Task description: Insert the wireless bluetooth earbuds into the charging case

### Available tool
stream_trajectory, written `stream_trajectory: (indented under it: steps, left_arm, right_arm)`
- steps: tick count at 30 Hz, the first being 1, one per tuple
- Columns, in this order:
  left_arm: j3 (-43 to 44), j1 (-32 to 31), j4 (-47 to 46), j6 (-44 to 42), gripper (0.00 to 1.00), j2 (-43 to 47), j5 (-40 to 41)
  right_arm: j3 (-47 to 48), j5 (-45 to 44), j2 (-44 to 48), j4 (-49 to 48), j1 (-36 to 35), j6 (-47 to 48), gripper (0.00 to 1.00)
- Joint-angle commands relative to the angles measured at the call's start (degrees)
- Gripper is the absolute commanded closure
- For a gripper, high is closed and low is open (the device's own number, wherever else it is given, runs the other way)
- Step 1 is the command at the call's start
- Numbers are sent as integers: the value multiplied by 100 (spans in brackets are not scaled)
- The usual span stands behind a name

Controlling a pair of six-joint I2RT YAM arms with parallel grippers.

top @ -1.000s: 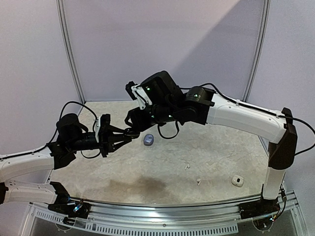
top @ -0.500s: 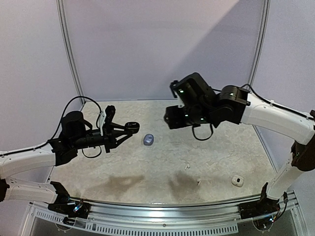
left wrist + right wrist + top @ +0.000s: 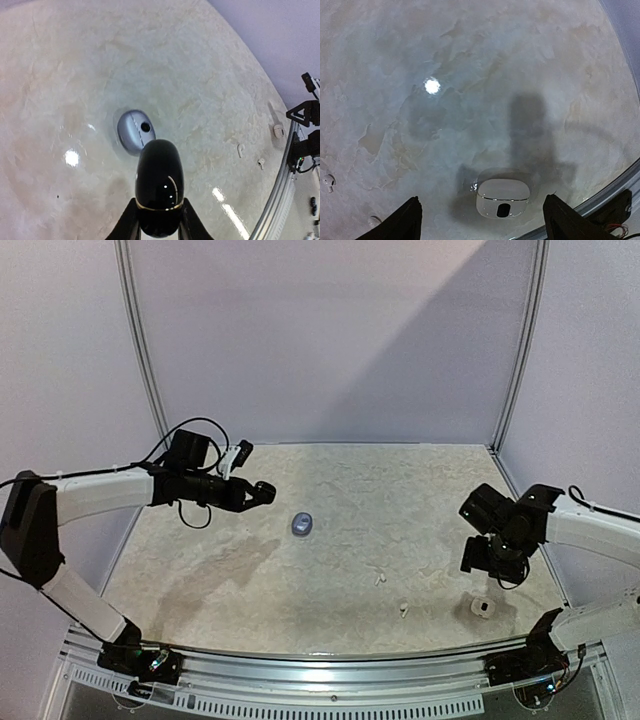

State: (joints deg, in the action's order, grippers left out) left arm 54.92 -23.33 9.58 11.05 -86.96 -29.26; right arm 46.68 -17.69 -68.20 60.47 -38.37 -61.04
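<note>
Left claw (image 3: 257, 493): clamped on a glossy black charging case (image 3: 159, 186), one finger on each side of its lower end. A thin gold seam line runs round the case. The claw is held above the desk (image 3: 420, 490) on its left side.

Grey charging case (image 3: 303, 524): lies flat on the desk near mid-width, to the right of the left claw and apart from it. There is a dark round spot on its upper face. Nothing touches it.

Right claw (image 3: 490, 558): fingers spread wide apart, holding nothing. It hangs over the right near part of the desk, above a white charging case (image 3: 502, 197). The wrist view shows that case resting on the desk between the two finger lines, untouched, with a dark oval mark on its front.

Earbuds: two are visible, both white and loose on the desk, outside every case. The farther earbud (image 3: 380, 578) lies between the grey case and the white case. The nearer earbud (image 3: 403, 610) lies close to the front edge, left of the white case.
</note>
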Motion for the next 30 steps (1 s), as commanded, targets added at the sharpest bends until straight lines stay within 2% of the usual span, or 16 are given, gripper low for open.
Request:
stream_trajectory:
  steps: [1,8,13,14,17,18,19,23,30]
  left_arm:
    - [588,457,1262,521,100,-855,-693]
    - [1387,791,1915,1125,100,-2195,-1045]
    - [1236,899,1397,1793,100,-2621,-886]
    - [1233,916,1368,1893,95,-2700,-867]
    - [1209,963,1447,2204,57,-2832,-795]
    - [1187,976,1499,2239,35,-2816,-738]
    - [1163,971,1544,2243,4,-2768,-674]
    - [1137,1019,1907,2192,1,-2446,-220]
    - [1566,1051,3261,1924,1,-1834,916]
  right_arm:
    - [-503,374,596,-293,161,-597,11]
    - [-1254,1043,628,-985,292,-541,8]
    - [-1406,1150,500,-1132,291,-538,9]
    - [-1407,1138,441,-1097,291,-533,9]
    - [-1476,1145,311,-1132,289,-477,9]
    - [-1510,1145,252,-1162,294,-466,9]
    - [-1538,1145,217,-1194,303,-467,9]
    - [-1628,1116,103,-1273,311,-513,9]
    - [-1805,1118,109,-1305,314,-544,12]
